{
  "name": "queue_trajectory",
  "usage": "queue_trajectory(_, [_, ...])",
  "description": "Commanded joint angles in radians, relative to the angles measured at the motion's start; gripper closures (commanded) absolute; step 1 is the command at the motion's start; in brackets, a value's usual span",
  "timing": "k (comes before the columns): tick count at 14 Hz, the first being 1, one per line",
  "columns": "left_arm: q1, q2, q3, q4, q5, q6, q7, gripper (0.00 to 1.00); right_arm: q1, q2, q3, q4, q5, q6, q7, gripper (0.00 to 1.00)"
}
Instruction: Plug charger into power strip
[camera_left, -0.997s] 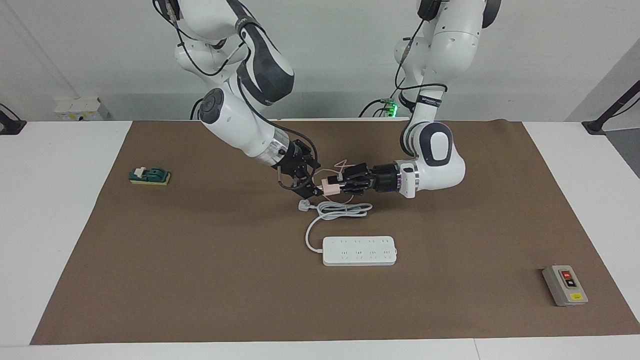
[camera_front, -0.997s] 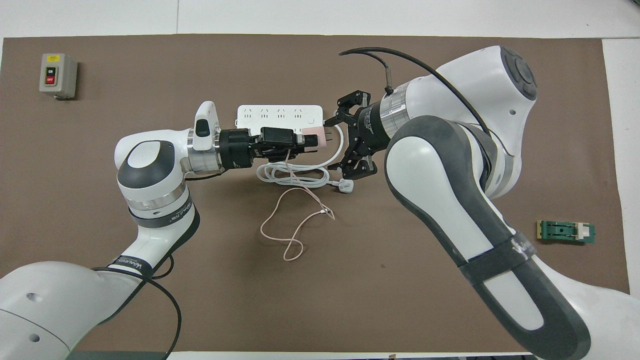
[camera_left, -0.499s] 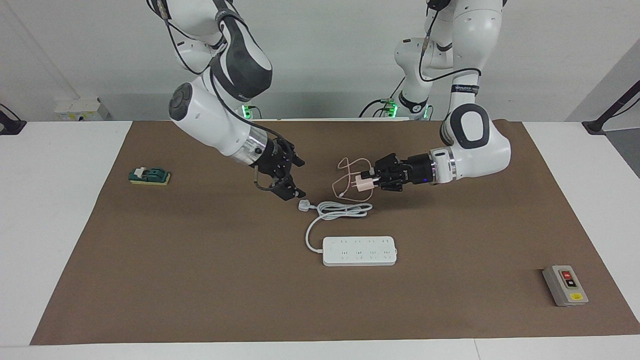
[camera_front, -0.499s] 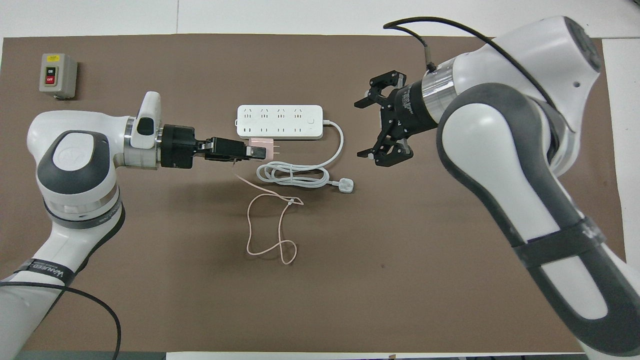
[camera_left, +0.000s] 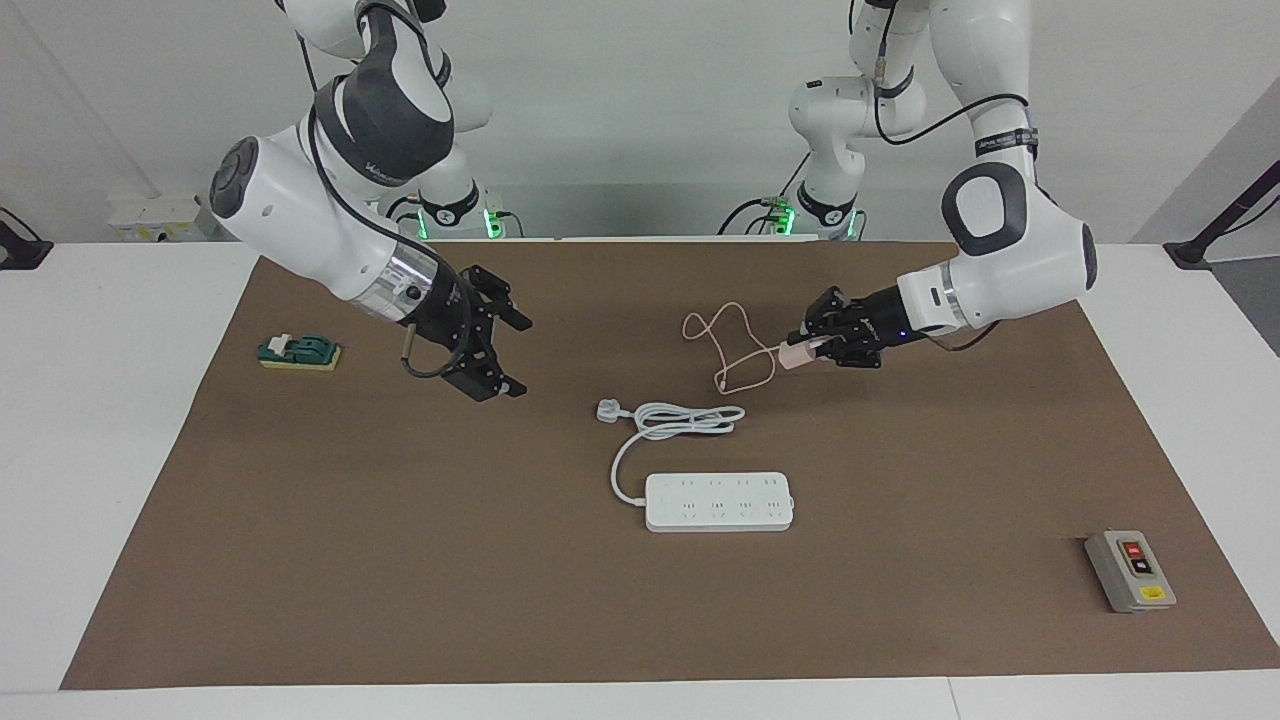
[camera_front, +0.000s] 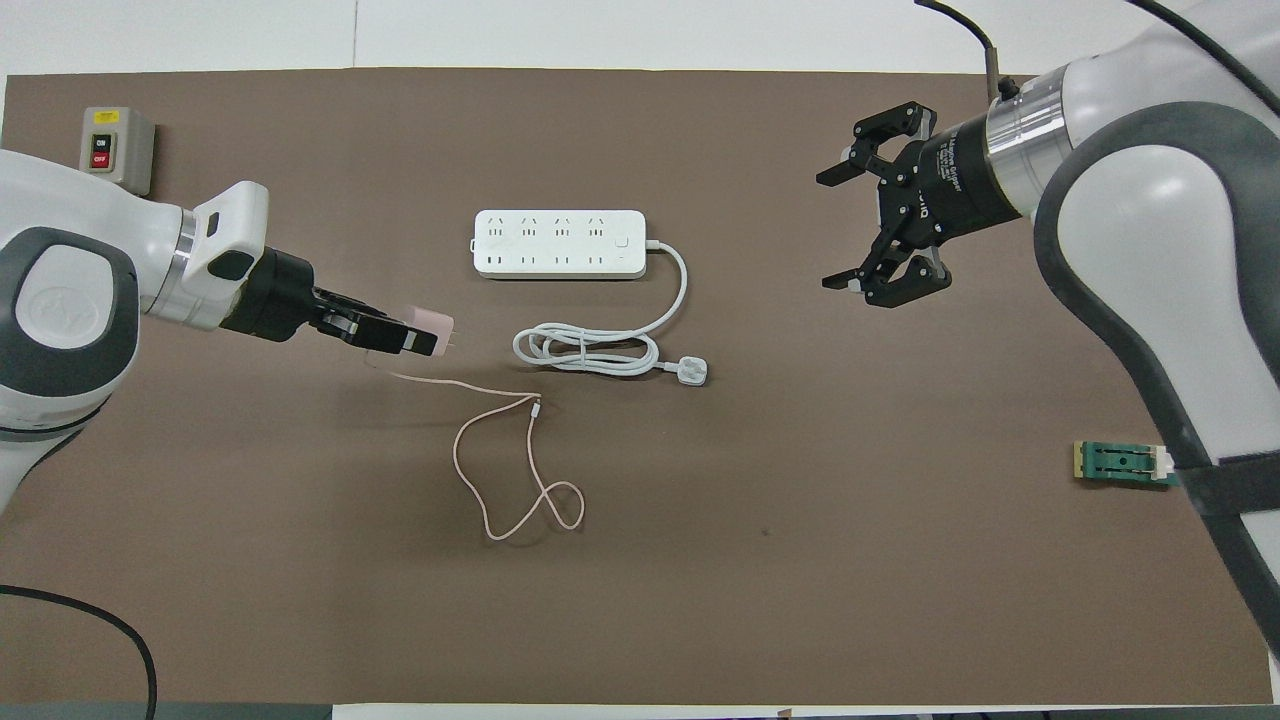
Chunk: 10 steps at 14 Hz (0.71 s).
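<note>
My left gripper (camera_left: 800, 352) is shut on the small pale-pink charger (camera_left: 793, 354) and holds it in the air over the brown mat, toward the left arm's end. In the overhead view the left gripper (camera_front: 425, 335) holds the charger (camera_front: 432, 322) with its prongs pointing toward the right arm's end. Its thin pink cable (camera_front: 500, 460) trails in loops on the mat. The white power strip (camera_left: 718, 502) lies flat mid-table, sockets up, and shows in the overhead view (camera_front: 558, 243). My right gripper (camera_left: 522, 357) is open and empty over the mat, also in the overhead view (camera_front: 835, 232).
The strip's thick white coiled cord (camera_left: 685, 420) and white plug (camera_left: 607, 408) lie between the strip and the robots. A grey box with red and black buttons (camera_left: 1130, 570) sits toward the left arm's end. A green block (camera_left: 298, 351) sits toward the right arm's end.
The two grippers were together at the charger mid-table and have drawn apart. The left gripper carried the charger toward its own end; the right gripper, open, pulled back toward its end.
</note>
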<state>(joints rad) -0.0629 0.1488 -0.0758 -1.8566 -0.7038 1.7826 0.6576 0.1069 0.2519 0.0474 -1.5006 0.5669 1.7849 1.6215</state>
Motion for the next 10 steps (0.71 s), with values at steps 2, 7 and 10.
queue_trajectory(2, [-0.084,0.073,-0.002,0.118,0.269,0.159,0.155,1.0,-0.036,-0.052,0.009,-0.003,-0.039,-0.041,-0.057,0.0])
queue_trajectory(7, [-0.192,0.115,-0.002,0.137,0.544,0.354,0.269,1.0,-0.115,-0.098,0.009,-0.003,-0.071,-0.119,-0.187,0.0])
queue_trajectory(10, [-0.206,0.135,-0.004,0.14,0.638,0.38,0.28,1.0,-0.116,-0.124,0.009,-0.003,-0.114,-0.144,-0.265,0.0])
